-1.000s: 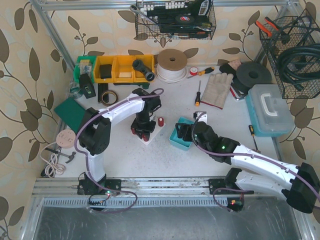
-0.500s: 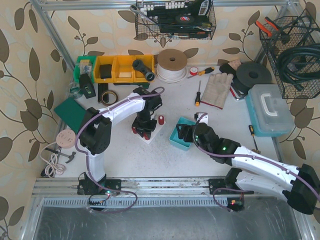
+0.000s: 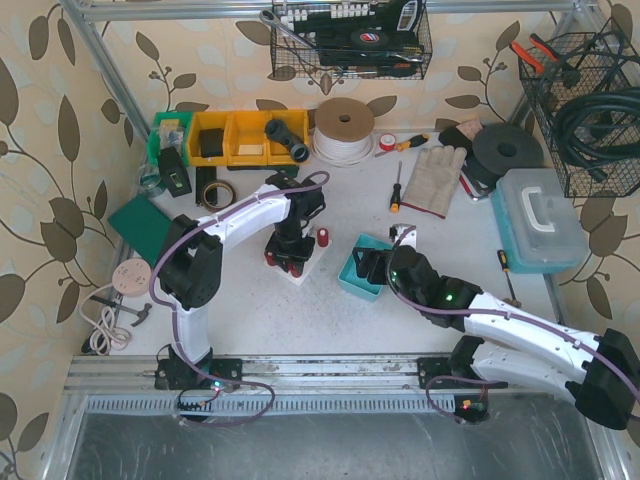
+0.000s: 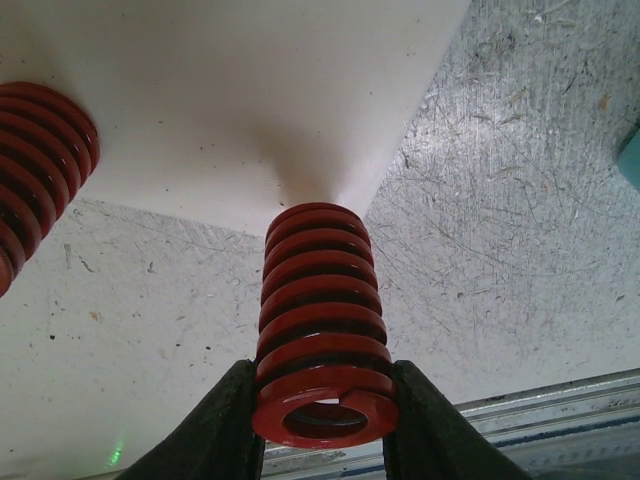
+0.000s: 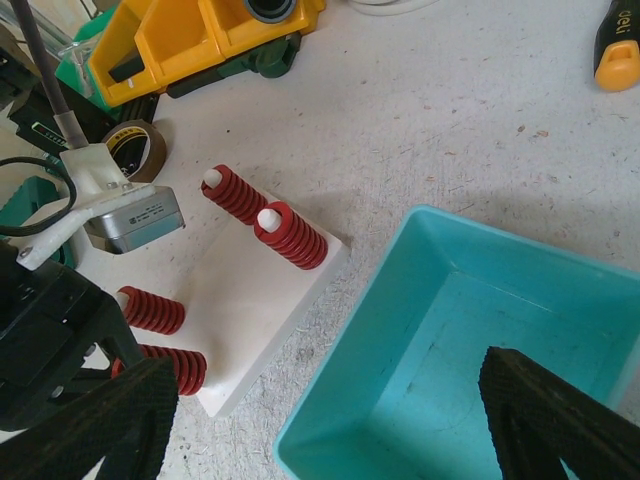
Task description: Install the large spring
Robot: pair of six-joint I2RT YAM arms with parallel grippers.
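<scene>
My left gripper is shut on a large red spring near its top coil. The spring's far end sits at a corner of the white base plate. A second red spring stands on the plate to the left. In the top view the left gripper is over the plate. The right wrist view shows the plate with two springs on white pegs and two more beside the left arm. My right gripper is open and empty over the teal bin.
A screwdriver and a glove lie behind the teal bin. Yellow bins, a tape roll and a cord spool stand at the back. A pale blue case is on the right.
The left gripper, with the spring in it, has edged slightly toward the back of the table. The right arm has not moved.
</scene>
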